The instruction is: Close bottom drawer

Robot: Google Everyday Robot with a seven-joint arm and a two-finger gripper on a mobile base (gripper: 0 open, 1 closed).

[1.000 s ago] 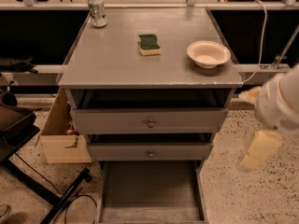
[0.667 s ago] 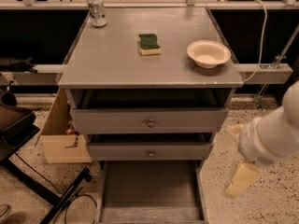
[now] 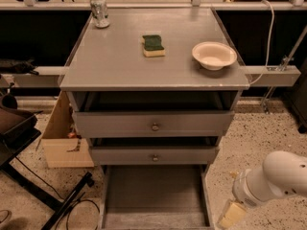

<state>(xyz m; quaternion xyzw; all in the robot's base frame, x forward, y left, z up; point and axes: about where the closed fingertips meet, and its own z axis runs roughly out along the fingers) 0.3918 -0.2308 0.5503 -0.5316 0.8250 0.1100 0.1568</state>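
Observation:
The bottom drawer is pulled far out of the grey cabinet; its long plain grey tray runs to the lower edge of the view, and its front panel and knob are cut off below. My gripper hangs at the end of the white arm, low at the right, just beside the drawer's right wall near its front end. Only a pale yellowish part of it shows. Above the tray, the top drawer and the middle drawer each stand slightly out.
On the cabinet top stand a can, a green-and-yellow sponge and a white bowl. A cardboard box sits left of the cabinet. A black stand and cables lie at the lower left. Speckled floor lies at the right.
My arm and gripper have come down and to the left, from beside the upper drawers to beside the pulled-out bottom drawer's right wall. The drawers have not moved.

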